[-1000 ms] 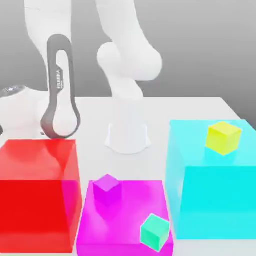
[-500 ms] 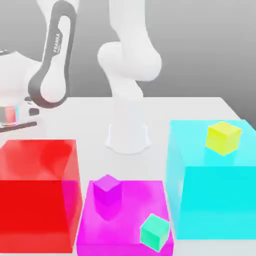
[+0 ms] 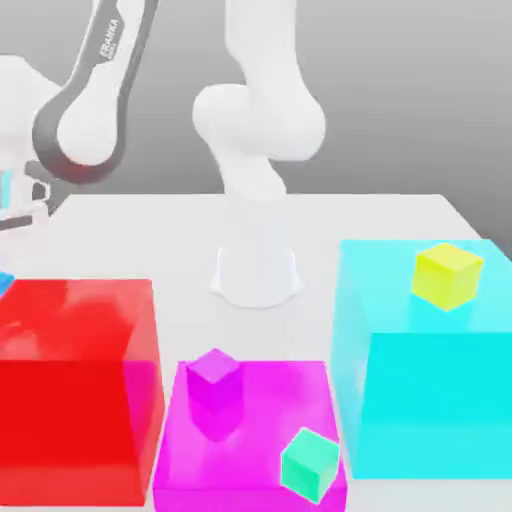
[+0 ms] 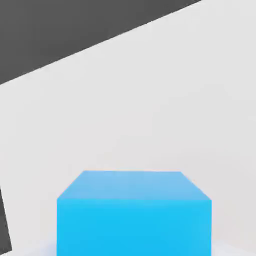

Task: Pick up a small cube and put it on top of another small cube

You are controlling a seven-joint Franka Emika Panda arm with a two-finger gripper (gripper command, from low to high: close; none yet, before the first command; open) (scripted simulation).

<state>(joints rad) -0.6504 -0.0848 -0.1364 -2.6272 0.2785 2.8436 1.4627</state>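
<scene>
Arm has swung up and off toward exterior view's left over the last second; blue cube (image 4: 133, 212) is held off the desk (image 3: 350, 230) close under the hand camera; gripper state: closed on the cube; grasp already made

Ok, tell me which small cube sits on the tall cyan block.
The yellow cube. It rests on the cyan block; the purple cube and green cube sit on the lower magenta block.

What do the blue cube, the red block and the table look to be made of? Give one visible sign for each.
Blue cube: opaque, matte, plastic-like; flat even colour, no glare. Red block: translucent, glassy or acrylic-looking; lighter patches show through its faces. Table: plain white, matte; no grain or reflection. All are simulator renders, so true materials stay open.
</scene>
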